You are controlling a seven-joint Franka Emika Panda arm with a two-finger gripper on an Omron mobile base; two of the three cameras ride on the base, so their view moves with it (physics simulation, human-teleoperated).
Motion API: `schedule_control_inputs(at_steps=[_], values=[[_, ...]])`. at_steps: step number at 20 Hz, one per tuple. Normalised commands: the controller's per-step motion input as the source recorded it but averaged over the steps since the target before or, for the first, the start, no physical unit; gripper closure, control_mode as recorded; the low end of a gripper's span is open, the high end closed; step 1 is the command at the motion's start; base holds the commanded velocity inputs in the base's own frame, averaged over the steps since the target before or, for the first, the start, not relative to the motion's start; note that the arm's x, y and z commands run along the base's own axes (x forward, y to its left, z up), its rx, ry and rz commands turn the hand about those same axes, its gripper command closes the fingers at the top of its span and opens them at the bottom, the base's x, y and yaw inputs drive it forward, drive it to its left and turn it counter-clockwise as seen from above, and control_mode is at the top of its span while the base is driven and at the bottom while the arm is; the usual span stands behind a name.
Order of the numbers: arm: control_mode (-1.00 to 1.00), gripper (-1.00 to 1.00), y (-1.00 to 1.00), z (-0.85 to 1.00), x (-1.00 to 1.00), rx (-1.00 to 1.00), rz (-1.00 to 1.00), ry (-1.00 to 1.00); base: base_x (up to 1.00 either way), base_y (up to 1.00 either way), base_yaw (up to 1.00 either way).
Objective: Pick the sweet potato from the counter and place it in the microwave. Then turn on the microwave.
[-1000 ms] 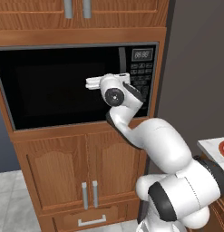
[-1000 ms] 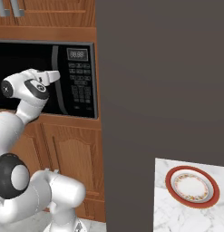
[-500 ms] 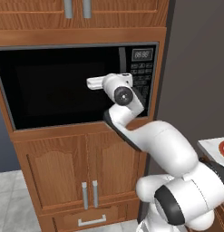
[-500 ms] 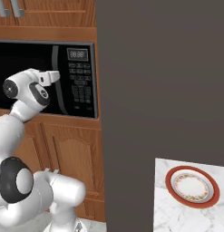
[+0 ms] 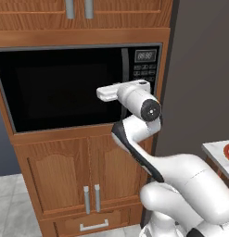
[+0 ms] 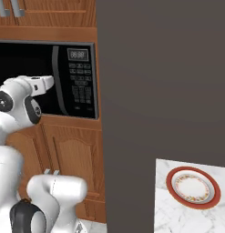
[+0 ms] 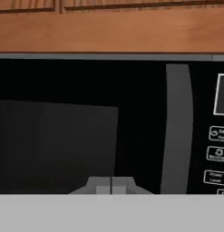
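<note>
Fingers pressed together and empty, my gripper point(image 7: 111, 185) faces the closed microwave point(image 5: 65, 88) door because I judge the keypad point(image 6: 82, 86) comes next.

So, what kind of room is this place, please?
Most likely a home kitchen, computer-rendered. A black built-in microwave sits in brown wooden cabinets, and a red-rimmed plate lies on a pale stone counter.
</note>
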Motion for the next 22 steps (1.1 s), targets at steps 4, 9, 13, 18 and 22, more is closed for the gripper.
schedule_control_inputs(at_steps=[4, 9, 13, 18, 22], values=[[-1.0, 1.0, -0.66, 0.01, -0.78, 0.0, 0.02, 0.0, 0.0, 0.0, 0.0], [-1.0, 1.0, -0.61, 0.0, -0.42, 0.0, 0.0, 0.06, 0.0, 0.0, 0.0], [-1.0, 1.0, -0.49, 0.0, -0.16, 0.0, 0.0, 0.16, 0.0, 0.0, 0.0], [-1.0, 1.0, -0.31, 0.12, -0.13, 0.0, -0.03, 0.3, 0.0, 0.0, 0.0], [-1.0, 1.0, -0.14, 0.05, -0.07, 0.0, -0.04, 0.4, 0.0, 0.0, 0.0]])
